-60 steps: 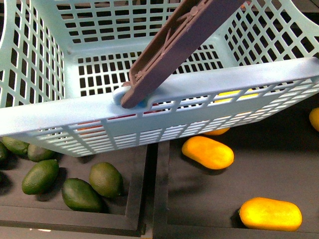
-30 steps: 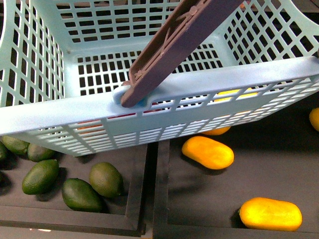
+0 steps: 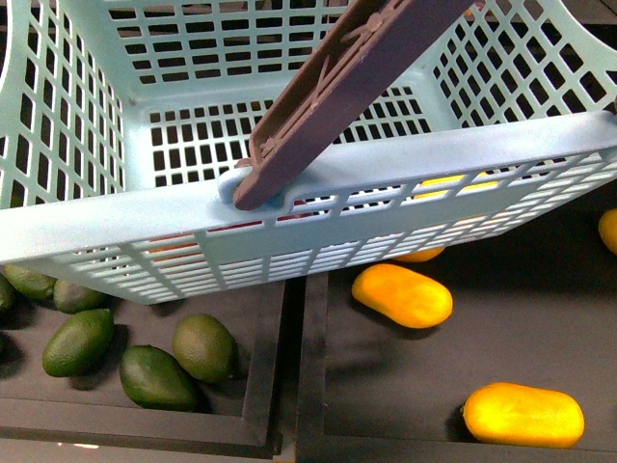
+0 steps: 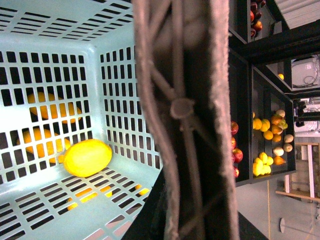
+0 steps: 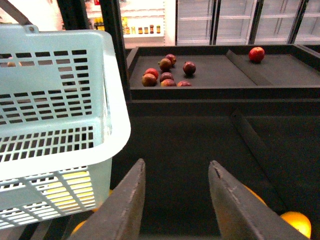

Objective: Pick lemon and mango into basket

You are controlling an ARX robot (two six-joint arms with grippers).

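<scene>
While I hold this pose, these are my notes for a reader who cannot see the views.

Basket: the basket (image 3: 125, 222) fills the upper front view, tilted, hanging over dark produce trays (image 3: 270, 386); its brown handle (image 3: 337, 87) rises toward the top right.

Lemon: the lemon (image 4: 87, 157) lies inside the basket on the slotted floor, near a corner.

Mango: the mangoes are the long orange-yellow fruits below the basket; small reddish fruits (image 5: 167, 70) sit on a far shelf, too distant to name.

Left end effector: its fingers are hidden; the handle crosses the left wrist view close up, so I judge it carries the basket, but I cannot tell its grip.

Right end effector: the right end effector (image 5: 175, 200) is spread wide and empty, just beside the basket wall.

Risk, tilt: I judge the lemon could roll across the sloping floor if the basket swings.

Risk, wrong fruit: long orange-yellow mangoes (image 3: 400, 294) and dark green fruits (image 3: 154, 376) lie below; grabbing a green one would be a mistake.

Risk, collision: reaching out could knock the basket.

Surface: matte black trays with raised dividers.

Room: a shop with glass-fronted coolers (image 5: 240, 20) behind.
</scene>
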